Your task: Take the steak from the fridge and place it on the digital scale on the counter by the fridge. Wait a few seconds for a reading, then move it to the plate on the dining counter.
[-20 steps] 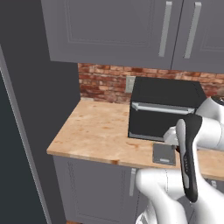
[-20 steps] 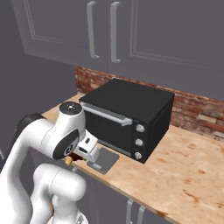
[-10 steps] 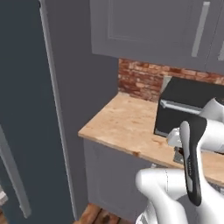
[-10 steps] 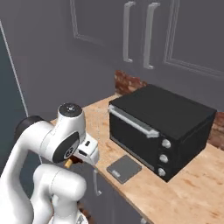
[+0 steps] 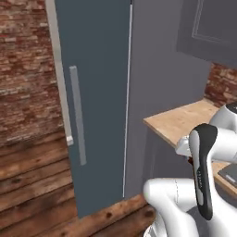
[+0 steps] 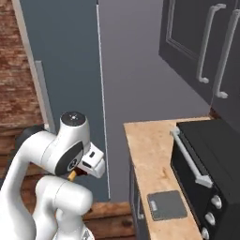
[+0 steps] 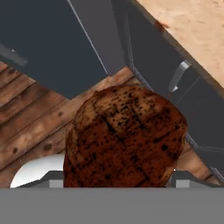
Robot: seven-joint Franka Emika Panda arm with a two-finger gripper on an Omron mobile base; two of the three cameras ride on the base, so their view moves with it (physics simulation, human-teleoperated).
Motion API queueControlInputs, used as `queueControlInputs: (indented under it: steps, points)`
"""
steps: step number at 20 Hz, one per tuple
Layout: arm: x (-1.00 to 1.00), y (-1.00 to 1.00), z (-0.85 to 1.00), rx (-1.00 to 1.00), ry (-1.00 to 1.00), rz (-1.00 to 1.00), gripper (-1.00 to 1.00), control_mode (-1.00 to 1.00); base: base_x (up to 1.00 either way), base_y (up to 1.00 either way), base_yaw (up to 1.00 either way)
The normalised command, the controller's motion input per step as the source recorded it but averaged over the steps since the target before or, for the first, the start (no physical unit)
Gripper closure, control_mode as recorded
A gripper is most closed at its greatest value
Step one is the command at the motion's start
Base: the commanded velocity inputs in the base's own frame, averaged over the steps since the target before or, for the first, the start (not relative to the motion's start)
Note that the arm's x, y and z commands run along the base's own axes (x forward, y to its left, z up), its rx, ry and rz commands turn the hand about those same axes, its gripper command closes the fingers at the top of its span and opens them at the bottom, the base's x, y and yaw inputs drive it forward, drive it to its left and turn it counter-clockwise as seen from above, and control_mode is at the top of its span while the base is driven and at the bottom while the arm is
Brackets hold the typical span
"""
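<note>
While the steak (image 7: 124, 138) sits clamped between the jaws, it covers the fingertips in the hand view, so the gripper (image 6: 77, 172) reads as closed on the meat without the pads themselves showing. Below the jaws: wood plank floor (image 7: 39, 113). Ahead of them: grey cabinets (image 7: 175, 83) with a slim silver handle (image 7: 177, 76), and the counter (image 7: 197, 30) edge above that. Fridge (image 5: 97, 92) stands just beside the counter end, door closed, long vertical handle (image 5: 77, 120). Digital scale (image 6: 167, 205) lies flat on the counter, well off to the side of the jaws, just in front of the black toaster oven (image 6: 206, 164). Bare worktop lies between scale and counter end. Left base view crops the scale (image 5: 230, 173) at the frame edge.
</note>
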Motion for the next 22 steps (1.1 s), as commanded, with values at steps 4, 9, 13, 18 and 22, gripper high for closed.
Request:
queueControlInputs:
  steps: [4,9,13,18,22]
  points:
    - [0.00,0.00,0.00,0.00,0.00,0.00,1.00,1.00,-1.00,-0.07,0.75]
    - [0.00,0.00,0.00,0.00,0.00,0.00,1.00,1.00,-1.00,-0.01,0.56]
    - [0.00,0.00,0.00,0.00,0.00,0.00,1.00,1.00,-1.00,0.10,0.33]
    - [0.00,0.00,0.00,0.00,0.00,0.00,1.00,1.00,-1.00,0.45,0.12]
    - [0.00,0.00,0.00,0.00,0.00,0.00,1.00,1.00,-1.00,0.59,0.01]
